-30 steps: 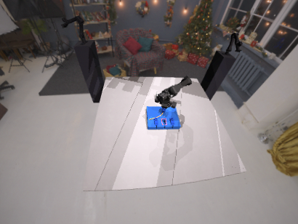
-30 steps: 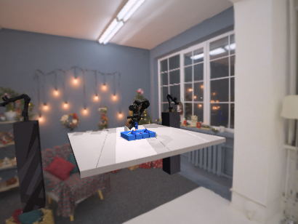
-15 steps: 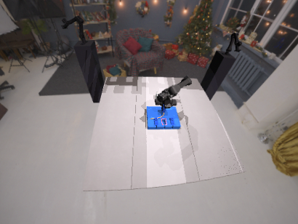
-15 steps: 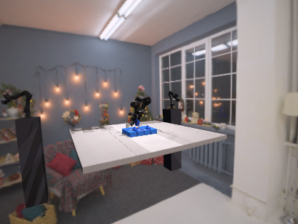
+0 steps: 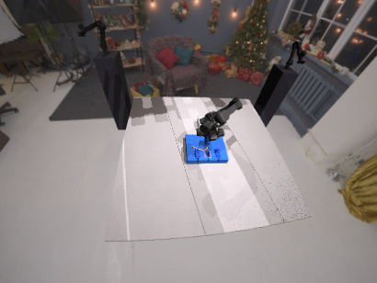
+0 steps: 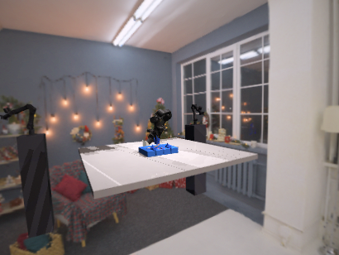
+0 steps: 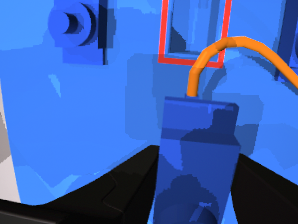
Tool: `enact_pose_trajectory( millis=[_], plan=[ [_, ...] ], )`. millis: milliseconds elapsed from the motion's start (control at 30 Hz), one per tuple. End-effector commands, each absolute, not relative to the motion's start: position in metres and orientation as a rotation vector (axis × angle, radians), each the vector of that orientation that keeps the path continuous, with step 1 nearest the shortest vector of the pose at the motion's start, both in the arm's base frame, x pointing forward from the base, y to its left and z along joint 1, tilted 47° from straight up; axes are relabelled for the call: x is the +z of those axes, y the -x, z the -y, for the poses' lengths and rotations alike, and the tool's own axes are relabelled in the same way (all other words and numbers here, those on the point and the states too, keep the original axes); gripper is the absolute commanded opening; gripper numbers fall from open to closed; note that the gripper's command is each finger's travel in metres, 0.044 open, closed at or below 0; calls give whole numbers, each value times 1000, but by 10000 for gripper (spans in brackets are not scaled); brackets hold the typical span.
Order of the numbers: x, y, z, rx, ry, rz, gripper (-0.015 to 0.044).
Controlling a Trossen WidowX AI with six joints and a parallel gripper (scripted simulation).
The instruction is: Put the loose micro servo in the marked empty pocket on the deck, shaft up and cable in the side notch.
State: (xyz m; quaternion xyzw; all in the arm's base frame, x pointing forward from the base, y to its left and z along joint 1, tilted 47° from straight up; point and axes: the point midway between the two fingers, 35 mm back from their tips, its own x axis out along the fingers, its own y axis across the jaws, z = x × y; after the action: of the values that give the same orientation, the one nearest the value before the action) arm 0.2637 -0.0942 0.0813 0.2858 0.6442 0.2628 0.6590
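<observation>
The gripper (image 7: 197,167) (image 5: 208,139) is shut on the loose blue micro servo (image 7: 197,135) and holds it over the blue deck (image 7: 50,125) (image 5: 222,141) (image 6: 150,153). A round part of the servo shows at the wrist view's lower edge, partly cut off. Its orange cable (image 7: 240,41) (image 5: 198,148) leaves the end facing the pocket and arcs to the right over the pocket outline's near right corner. The red outline (image 7: 163,35) of the pocket lies beyond the servo in the wrist view, its far end cut off. The servo's height and underside are hidden.
Fitted blue servos stand on both sides of the pocket, one at left (image 7: 75,25) (image 5: 198,153) and one at right (image 7: 290,50) (image 5: 218,153). The deck sits on a pale table (image 5: 152,184) (image 6: 124,165). Two other arms stand on dark pedestals (image 5: 112,87) (image 5: 276,89) beyond the table.
</observation>
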Motion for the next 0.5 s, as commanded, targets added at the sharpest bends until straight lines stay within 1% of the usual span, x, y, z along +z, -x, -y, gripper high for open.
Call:
enact_pose_trajectory(
  millis=[0, 467],
  plan=[
    [82, -283, 96, 594, -650, -1452, 0],
    [83, -333, 97, 594, -649, -1449, 0]
  ],
)
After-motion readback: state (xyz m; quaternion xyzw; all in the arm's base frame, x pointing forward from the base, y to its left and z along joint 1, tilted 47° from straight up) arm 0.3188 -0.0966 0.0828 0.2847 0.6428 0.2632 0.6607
